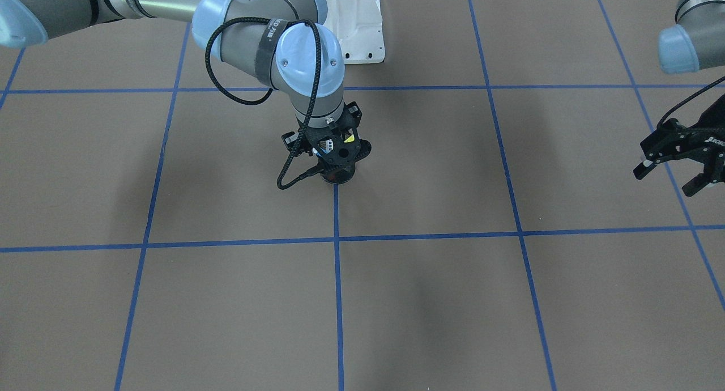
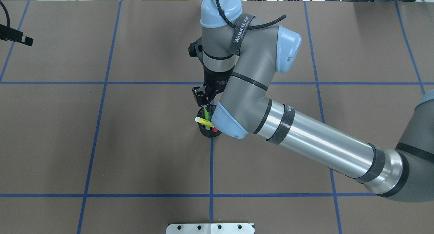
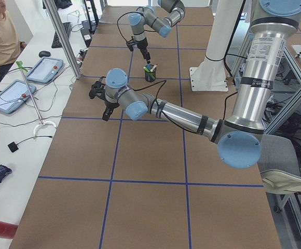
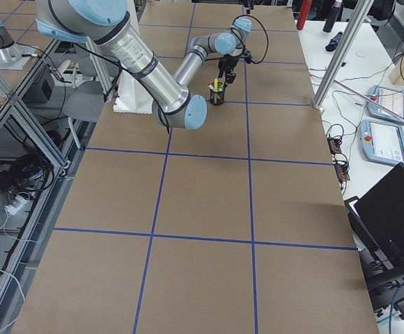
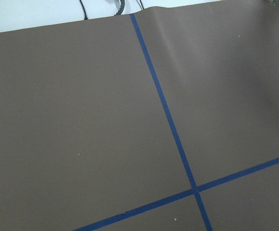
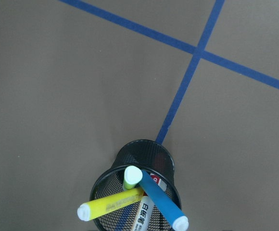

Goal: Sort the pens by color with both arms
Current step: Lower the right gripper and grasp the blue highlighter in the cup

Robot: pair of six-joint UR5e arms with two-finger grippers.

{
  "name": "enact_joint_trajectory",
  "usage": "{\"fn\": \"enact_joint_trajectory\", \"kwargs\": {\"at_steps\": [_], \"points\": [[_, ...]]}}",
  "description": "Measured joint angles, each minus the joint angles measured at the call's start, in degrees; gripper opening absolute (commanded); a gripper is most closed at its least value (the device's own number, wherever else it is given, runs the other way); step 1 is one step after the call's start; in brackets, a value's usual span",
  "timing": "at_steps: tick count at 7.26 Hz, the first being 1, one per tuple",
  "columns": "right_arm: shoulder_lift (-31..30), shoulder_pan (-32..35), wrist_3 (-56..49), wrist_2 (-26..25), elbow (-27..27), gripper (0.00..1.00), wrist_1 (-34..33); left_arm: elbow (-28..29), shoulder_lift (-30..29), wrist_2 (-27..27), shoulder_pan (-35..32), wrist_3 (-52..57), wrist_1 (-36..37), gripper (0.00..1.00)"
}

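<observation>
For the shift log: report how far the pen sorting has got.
Done: nothing. The yellow pen, blue pen, green pen and white pen all stand in the cup. In hand: the right gripper hangs just over the cup, with no pen lifted out. The left gripper is open and empty, off to the side. Left: all four pens.

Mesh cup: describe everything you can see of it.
The black wire-mesh cup is a round, open-topped cylinder. It stands upright on the brown table, with its base on a blue tape line near a crossing. A yellow highlighter, a blue highlighter, a green highlighter and a white marker lean inside it, their ends above the rim. The right end effector hangs just above; whether it touches anything cannot be told.
</observation>
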Motion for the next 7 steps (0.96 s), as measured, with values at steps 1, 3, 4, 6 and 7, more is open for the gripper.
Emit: {"fn": "enact_joint_trajectory", "kwargs": {"at_steps": [1, 3, 4, 6, 7], "points": [[-0.62, -0.02, -0.98, 0.00, 0.05, 0.64, 0.05, -0.05, 0.00, 0.00, 0.00, 0.00, 0.00, 1.00], [-1.69, -0.08, -2.03, -0.13, 0.08, 0.56, 0.23, -0.10, 0.00, 0.00, 0.01, 0.00, 0.00, 1.00], [-1.90, -0.16, -2.46, -0.22, 0.04, 0.53, 0.26, -0.12, 0.00, 0.00, 0.01, 0.02, 0.00, 1.00], [-1.86, -0.72, -2.85, -0.40, -0.01, 0.48, 0.30, -0.11, 0.00, 0.02, 0.00, 0.08, 0.00, 1.00], [-1.84, -1.06, -2.88, -0.49, -0.01, 0.47, 0.34, -0.07, 0.00, 0.06, 0.00, 0.09, 0.00, 1.00]]}}
